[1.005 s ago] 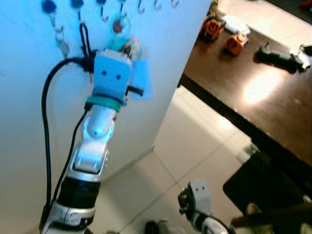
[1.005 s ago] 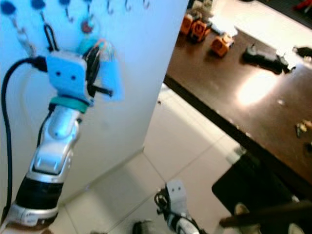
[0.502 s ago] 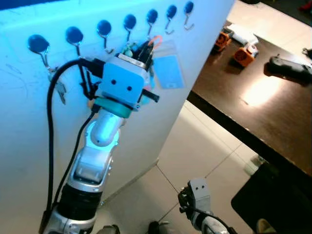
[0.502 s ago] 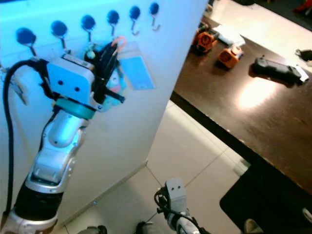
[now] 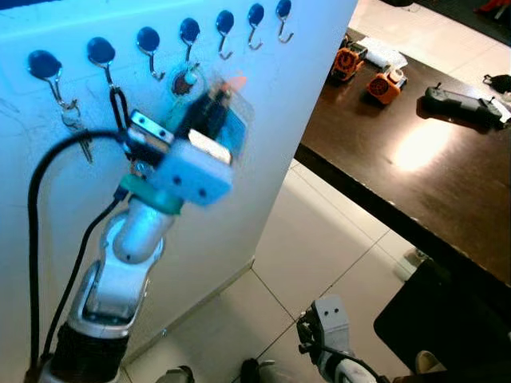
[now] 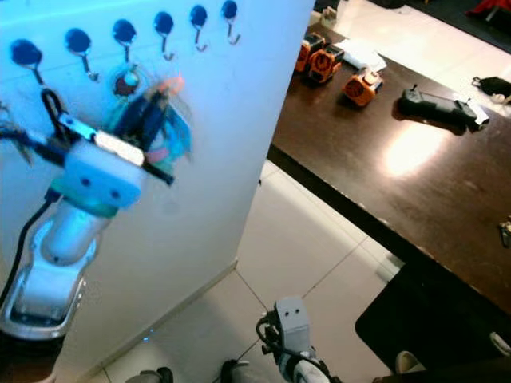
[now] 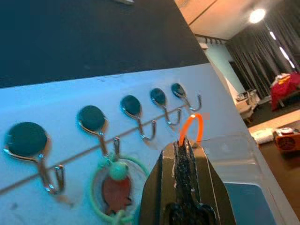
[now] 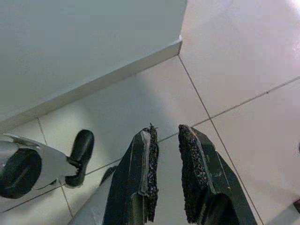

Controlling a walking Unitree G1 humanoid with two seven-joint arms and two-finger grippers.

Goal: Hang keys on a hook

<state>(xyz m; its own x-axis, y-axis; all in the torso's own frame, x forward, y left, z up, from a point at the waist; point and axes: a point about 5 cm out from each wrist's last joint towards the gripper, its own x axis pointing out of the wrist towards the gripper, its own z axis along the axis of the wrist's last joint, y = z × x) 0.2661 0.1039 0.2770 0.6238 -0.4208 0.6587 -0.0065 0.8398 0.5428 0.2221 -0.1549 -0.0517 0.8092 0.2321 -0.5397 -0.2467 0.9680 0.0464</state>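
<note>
A row of several metal hooks (image 5: 189, 36) on dark blue round bases runs along the white wall (image 5: 263, 104). My left gripper (image 5: 214, 102) is raised against that wall just below the hooks. It is shut on an orange loop (image 7: 192, 127) that carries a clear card holder with a blue card (image 7: 241, 192). The loop's top is just below a bare hook (image 7: 140, 126). A green ring with a red charm (image 7: 112, 190) hangs on the neighbouring hook. Farther left hang a black loop (image 5: 118, 104) and metal keys (image 5: 73, 121). My right gripper (image 8: 165, 138) hangs low over the floor, fingers slightly apart and empty.
A dark brown table (image 5: 447, 191) stands to the right with orange toys (image 5: 383, 86) and a black controller (image 5: 465, 102) on it. White floor tiles (image 5: 319, 247) lie between wall and table. A dark seat (image 5: 447, 319) is at lower right. My foot (image 8: 82, 147) is near the skirting.
The camera has shifted. My left wrist has rolled over and tilted, still shut on the orange loop near the hooks. The right arm hangs as before.
</note>
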